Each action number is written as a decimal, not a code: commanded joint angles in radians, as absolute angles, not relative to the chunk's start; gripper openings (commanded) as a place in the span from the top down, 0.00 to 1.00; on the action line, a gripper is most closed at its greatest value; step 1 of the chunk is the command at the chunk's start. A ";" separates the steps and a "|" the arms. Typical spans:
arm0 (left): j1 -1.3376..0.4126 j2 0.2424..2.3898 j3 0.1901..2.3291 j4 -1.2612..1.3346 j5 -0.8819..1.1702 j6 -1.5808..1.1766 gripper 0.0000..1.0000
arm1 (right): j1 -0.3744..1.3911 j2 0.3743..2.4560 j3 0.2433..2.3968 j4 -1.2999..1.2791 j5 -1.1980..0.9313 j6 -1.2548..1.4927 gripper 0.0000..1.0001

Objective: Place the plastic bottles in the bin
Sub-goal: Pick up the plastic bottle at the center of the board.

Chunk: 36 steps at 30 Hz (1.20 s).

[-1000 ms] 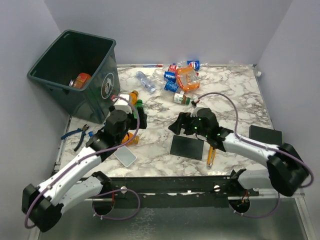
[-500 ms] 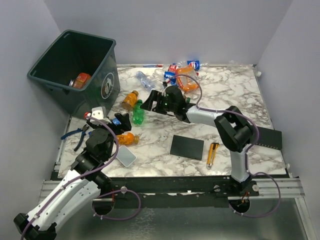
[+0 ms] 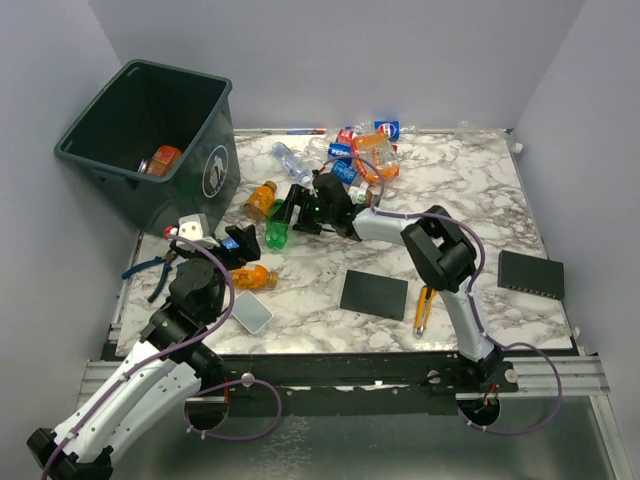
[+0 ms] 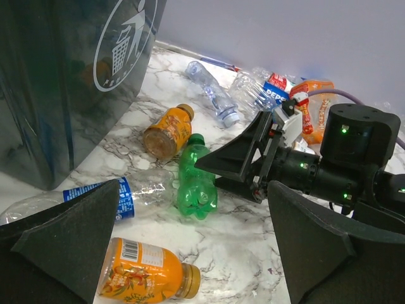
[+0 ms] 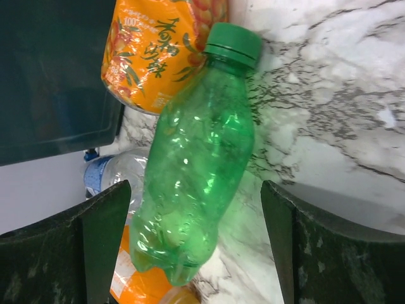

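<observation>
A green bottle (image 3: pixel 277 229) lies on the marble table near the bin (image 3: pixel 110 120). My right gripper (image 3: pixel 291 212) is open, its fingers on either side of the green bottle's (image 5: pixel 199 152) lower half, not closed on it. An orange juice bottle (image 3: pixel 263 197) lies by the green cap. My left gripper (image 3: pixel 228 258) is open and empty, held above a second orange bottle (image 4: pixel 149 275) and a clear blue-labelled bottle (image 4: pixel 120 196). More bottles and an orange jug (image 3: pixel 362 155) are piled at the back. The left wrist view shows the bin (image 4: pixel 57 82) and the green bottle (image 4: pixel 196 180).
A black flat pad (image 3: pixel 374 294) and a yellow utility knife (image 3: pixel 424 307) lie in front of the right arm. Another black pad (image 3: pixel 530 274) sits at the right edge. Blue-handled pliers (image 3: pixel 155 268) and a grey card (image 3: pixel 250 312) lie at left. An orange bottle (image 3: pixel 163 160) is inside the bin.
My right arm has stretched far left, from the table's middle to the green bottle. My left arm has pulled back toward its base and now hovers over the near orange bottle.
</observation>
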<state>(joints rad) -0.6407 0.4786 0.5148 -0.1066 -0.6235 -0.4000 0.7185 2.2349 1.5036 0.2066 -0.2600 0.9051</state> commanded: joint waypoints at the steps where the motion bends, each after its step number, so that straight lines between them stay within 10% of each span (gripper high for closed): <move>1: -0.637 0.481 0.505 -0.096 -0.647 -0.403 0.01 | 0.742 2.286 1.551 0.175 -0.302 0.920 0.16; 17: -0.637 0.507 0.506 -0.095 -0.638 -0.401 0.01 | 0.757 2.129 1.265 0.321 -0.295 0.882 0.63; 36: -0.634 0.789 0.732 0.161 -0.054 -0.549 0.01 | 0.757 0.911 0.539 0.375 -0.182 0.283 0.74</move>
<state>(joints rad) -0.6384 0.6552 0.5842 0.0631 -0.3592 -0.4732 0.7517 1.0992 0.6388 0.3878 -0.1730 0.4580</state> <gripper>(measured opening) 0.990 0.449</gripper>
